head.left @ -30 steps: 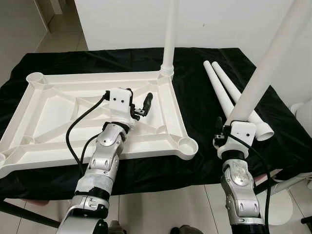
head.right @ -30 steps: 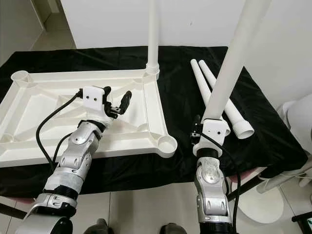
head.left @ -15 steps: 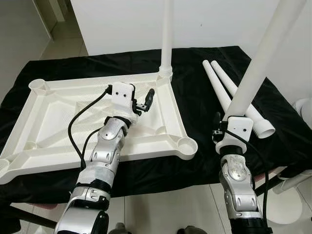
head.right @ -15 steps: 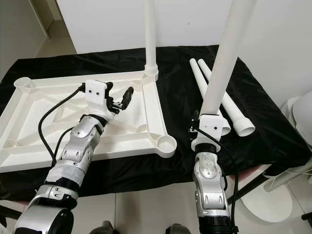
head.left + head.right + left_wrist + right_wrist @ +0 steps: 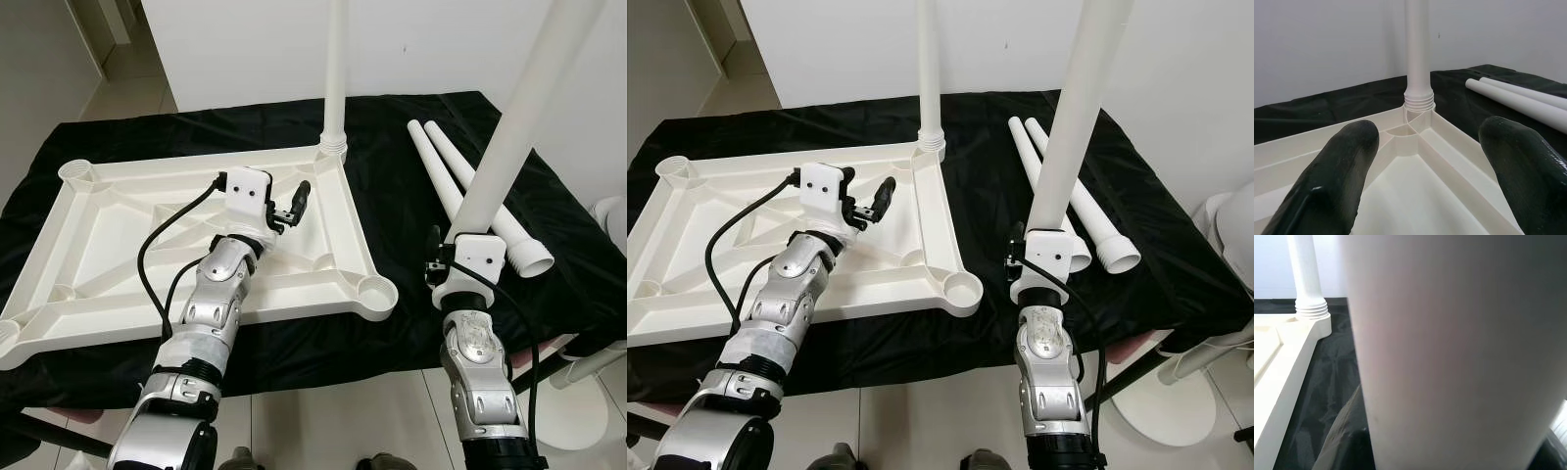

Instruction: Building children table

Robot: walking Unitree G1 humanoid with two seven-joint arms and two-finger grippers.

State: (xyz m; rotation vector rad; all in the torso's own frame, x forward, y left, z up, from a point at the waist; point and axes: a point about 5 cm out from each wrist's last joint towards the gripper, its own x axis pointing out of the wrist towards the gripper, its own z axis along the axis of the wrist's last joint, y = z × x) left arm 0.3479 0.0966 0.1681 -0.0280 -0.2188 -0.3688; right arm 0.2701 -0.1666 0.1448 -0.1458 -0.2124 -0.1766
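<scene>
— What's on the bench (image 5: 392, 127), biggest first?

— One black cloth (image 5: 411, 206), then one white tabletop (image 5: 127, 215) lying underside up, below the left gripper (image 5: 290, 203), whose fingers (image 5: 1339, 166) are spread apart and empty.

— How many legs?

— Four. One leg (image 5: 336, 69) stands in the far corner socket, straight ahead of those fingers. One held leg (image 5: 514, 127) rises tilted from the right gripper (image 5: 460, 243), closed around its lower end. Two loose legs (image 5: 460, 186) lie side by side beyond it.

— Anything hidden?

— Both upright legs are cut off at the top, and the right fingers are mostly hidden behind their gripper's housing.
</scene>
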